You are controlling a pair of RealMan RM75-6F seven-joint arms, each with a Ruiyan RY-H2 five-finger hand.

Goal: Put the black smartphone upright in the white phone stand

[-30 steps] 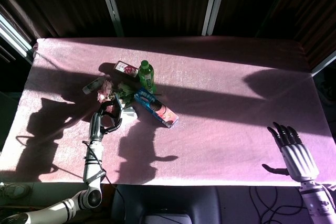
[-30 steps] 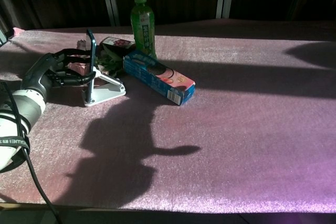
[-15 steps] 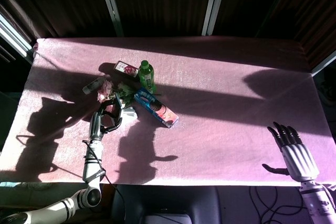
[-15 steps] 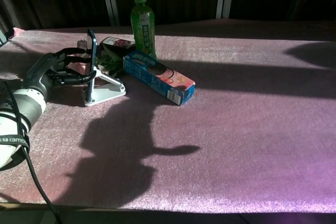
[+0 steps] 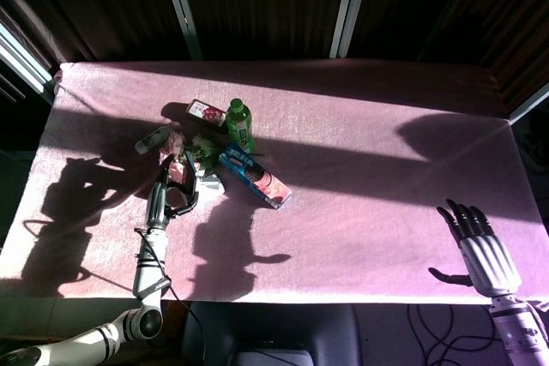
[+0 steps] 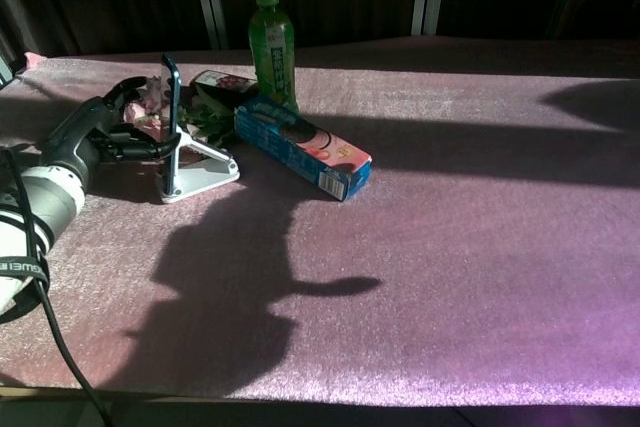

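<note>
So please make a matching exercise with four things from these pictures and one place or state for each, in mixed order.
Things:
1. phone
2. green bottle
3. blue box
4. right hand

Places or states:
a. lying flat on the pink cloth
b. fingers apart, holding nothing
c. upright in the white stand
d. standing behind the blue box

Pairs: 1-c, 2-d, 3-a, 4-b
</note>
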